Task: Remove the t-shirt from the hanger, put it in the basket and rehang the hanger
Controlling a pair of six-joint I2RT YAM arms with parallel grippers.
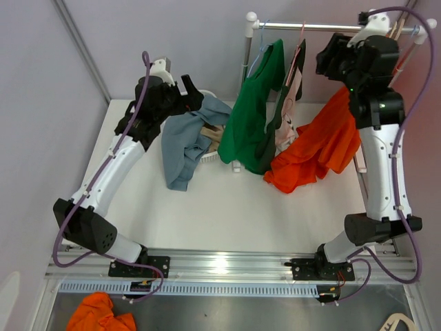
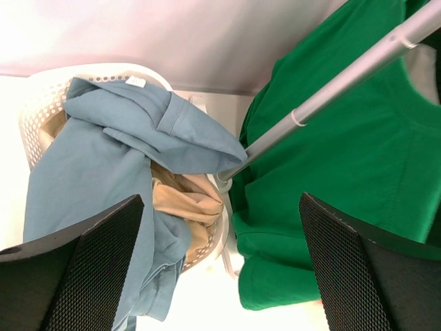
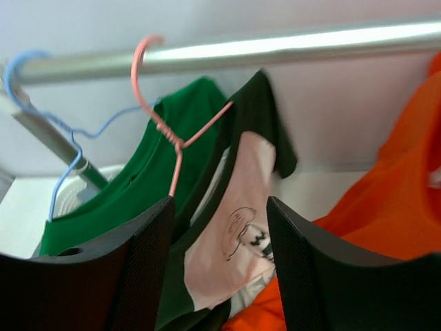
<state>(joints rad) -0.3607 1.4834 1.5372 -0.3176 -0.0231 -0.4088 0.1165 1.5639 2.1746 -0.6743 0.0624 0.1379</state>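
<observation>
A green t-shirt [image 1: 251, 117] hangs on a blue wire hanger [image 3: 25, 54] from the metal rail [image 1: 310, 27]. Next to it a pink t-shirt with dark green trim and a small drawing [image 3: 234, 241] hangs on a pink wire hanger [image 3: 134, 72]. My right gripper [image 1: 327, 58] is up near the rail, open and empty, facing the pink shirt, which shows between its fingers in the right wrist view [image 3: 220, 269]. My left gripper [image 1: 189, 93] is open and empty above the basket; in its wrist view [image 2: 220, 276] the green shirt [image 2: 358, 172] is at the right.
A white perforated basket [image 2: 41, 103] holds a blue shirt [image 2: 89, 158] and a tan garment [image 2: 186, 200]. The rack's post [image 2: 331, 86] stands beside it. An orange shirt [image 1: 317, 148] drapes down by the right arm. Orange cloth [image 1: 103, 314] lies below the table's front.
</observation>
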